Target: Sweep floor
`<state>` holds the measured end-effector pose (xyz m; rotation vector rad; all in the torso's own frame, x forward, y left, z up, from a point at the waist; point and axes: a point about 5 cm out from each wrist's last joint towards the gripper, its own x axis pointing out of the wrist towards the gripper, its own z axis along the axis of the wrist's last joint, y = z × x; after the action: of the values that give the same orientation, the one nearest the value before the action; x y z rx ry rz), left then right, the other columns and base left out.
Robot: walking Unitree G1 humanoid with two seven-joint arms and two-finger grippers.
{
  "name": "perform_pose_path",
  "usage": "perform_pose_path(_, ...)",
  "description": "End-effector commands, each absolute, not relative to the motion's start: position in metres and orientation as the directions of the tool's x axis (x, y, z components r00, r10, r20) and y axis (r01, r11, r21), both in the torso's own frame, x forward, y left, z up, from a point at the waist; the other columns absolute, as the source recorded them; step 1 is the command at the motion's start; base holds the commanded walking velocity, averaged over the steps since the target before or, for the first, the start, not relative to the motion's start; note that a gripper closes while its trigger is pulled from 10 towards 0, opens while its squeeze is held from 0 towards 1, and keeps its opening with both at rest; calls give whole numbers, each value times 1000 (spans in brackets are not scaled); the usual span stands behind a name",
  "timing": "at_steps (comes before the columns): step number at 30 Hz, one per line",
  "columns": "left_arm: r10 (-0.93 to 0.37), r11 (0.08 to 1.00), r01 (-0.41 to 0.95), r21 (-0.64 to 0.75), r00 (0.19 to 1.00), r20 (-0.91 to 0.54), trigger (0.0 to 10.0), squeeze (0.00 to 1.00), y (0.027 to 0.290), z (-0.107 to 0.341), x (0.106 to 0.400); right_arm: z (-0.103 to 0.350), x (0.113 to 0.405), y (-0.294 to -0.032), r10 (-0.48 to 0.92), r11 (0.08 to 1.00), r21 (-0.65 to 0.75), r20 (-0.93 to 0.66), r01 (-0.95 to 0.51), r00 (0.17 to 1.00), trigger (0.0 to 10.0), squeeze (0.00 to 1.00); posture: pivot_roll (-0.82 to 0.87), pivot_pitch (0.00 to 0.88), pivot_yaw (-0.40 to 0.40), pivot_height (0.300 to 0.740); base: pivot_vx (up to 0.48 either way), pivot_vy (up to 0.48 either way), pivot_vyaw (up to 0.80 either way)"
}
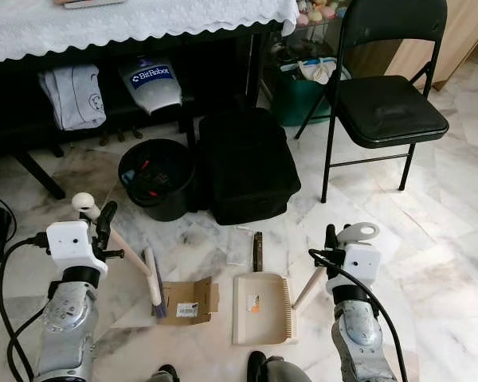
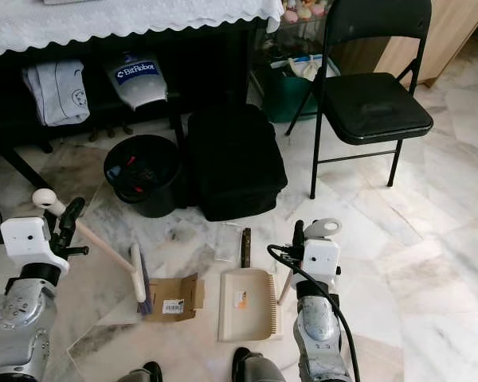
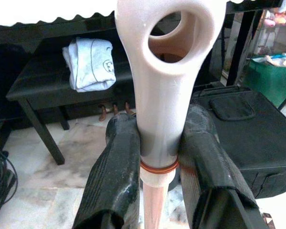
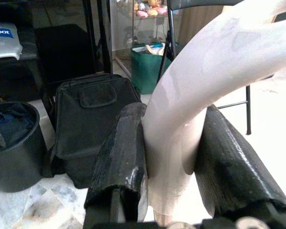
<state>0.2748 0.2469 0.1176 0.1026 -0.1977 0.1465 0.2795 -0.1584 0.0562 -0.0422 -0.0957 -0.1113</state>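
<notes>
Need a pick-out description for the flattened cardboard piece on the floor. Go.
Start at the black backpack standing on the marble floor by the black bin. Come toward the robot to the cream dustpan; the flattened cardboard piece lies just to its left, by the brush head. It is the only brown item there and carries a white barcode label.

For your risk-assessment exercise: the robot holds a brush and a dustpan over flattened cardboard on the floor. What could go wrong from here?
1. The brush head sits at the edge of the flattened cardboard; the piece looks wide, so it may slide past the dustpan or snag on its lip.
2. The left gripper holds the smooth handle near its top, so the brush could twist.
3. The dark strip lies beyond the pan and could be missed.
</notes>
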Motion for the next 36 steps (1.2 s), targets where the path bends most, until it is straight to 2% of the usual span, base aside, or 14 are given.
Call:
perform_pose_path(1, 147, 979, -172, 105, 966, 213, 10000, 67, 254, 119, 269, 53, 277, -157, -109, 993, -29, 96, 112, 989, 10000, 0, -18, 276, -39, 740, 0, 0, 0)
perform_pose_path(4, 158, 975, -187, 119, 963, 218, 10000, 67, 263, 121, 265, 53, 278, -156, -106, 994, -28, 95, 109, 990, 10000, 0, -15, 274, -38, 740, 0, 0, 0)
perform_pose_path(7, 93, 981, -122, 152, 979, 181, 10000, 67, 260, 116, 258, 52, 278, -156, -105, 994, -27, 92, 108, 990, 10000, 0, -14, 272, -37, 740, 0, 0, 0)
perform_pose_path(13, -14, 996, 9, 93, 999, 49, 10000, 59, 256, 96, 244, 52, 280, -156, -104, 994, -26, 93, 107, 990, 10000, 0, -11, 270, -41, 740, 0, 0, 0)
perform_pose_path(17, 54, 992, -55, 115, 999, 9, 10000, 59, 276, 86, 236, 53, 281, -156, -101, 994, -26, 97, 104, 990, 10000, 0, -12, 267, -43, 740, 0, 0, 0)
perform_pose_path(26, 62, 985, -57, 165, 998, -26, 10000, 59, 295, 86, 225, 54, 282, -158, -101, 994, -31, 100, 105, 990, 10000, 0, -15, 266, -51, 740, 0, 0, 0)
perform_pose_path(32, 7, 988, 2, 156, 998, -55, 10000, 55, 297, 89, 221, 54, 283, -158, -98, 994, -31, 97, 101, 990, 10000, 0, -11, 266, -55, 740, 0, 0, 0)
perform_pose_path(36, 24, 978, -25, 206, 1000, 6, 10000, 51, 295, 102, 228, 54, 284, -157, -96, 995, -29, 97, 99, 991, 10000, 0, -10, 266, -55, 740, 0, 0, 0)
